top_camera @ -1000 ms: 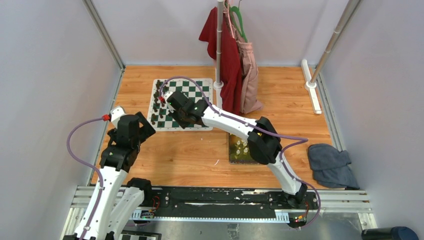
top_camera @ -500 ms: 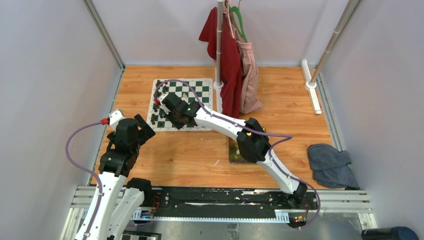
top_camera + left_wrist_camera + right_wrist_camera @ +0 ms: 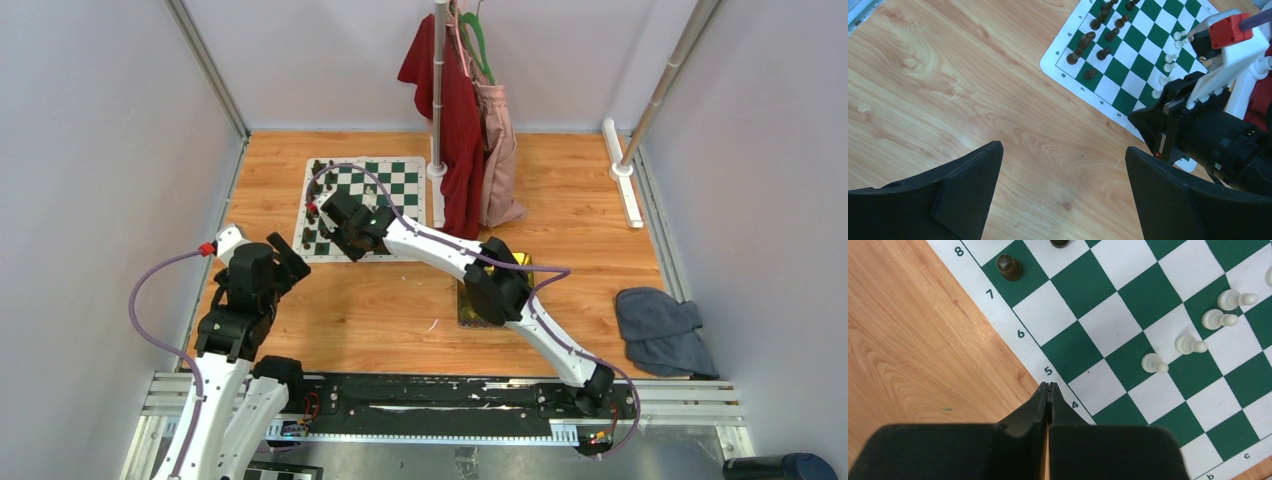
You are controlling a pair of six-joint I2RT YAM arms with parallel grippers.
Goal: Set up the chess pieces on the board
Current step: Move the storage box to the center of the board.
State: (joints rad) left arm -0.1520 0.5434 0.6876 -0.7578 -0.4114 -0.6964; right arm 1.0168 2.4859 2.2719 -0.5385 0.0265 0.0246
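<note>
The green and white board (image 3: 395,180) lies at the table's far left. Four cream-white chess pieces (image 3: 1190,345) stand in a diagonal row on it, seen in the right wrist view. Dark brown chessmen (image 3: 1096,22) line the board's left side. My right gripper (image 3: 1048,386) is shut with nothing in it, and it hovers over the white border by the numbers 4 and 5. My left gripper (image 3: 1063,147) stands open over bare wood, near and to the left of the board (image 3: 1128,60), holding nothing.
A yellow-green tray (image 3: 465,305) lies mostly hidden under my right arm's elbow. A pole with red and pink garments (image 3: 465,120) stands just right of the board. A grey cloth (image 3: 665,330) lies at the near right, and a white bar (image 3: 622,185) at the far right.
My right gripper, still shut, has come down lower over the board's near-left edge. My left arm has barely moved.
</note>
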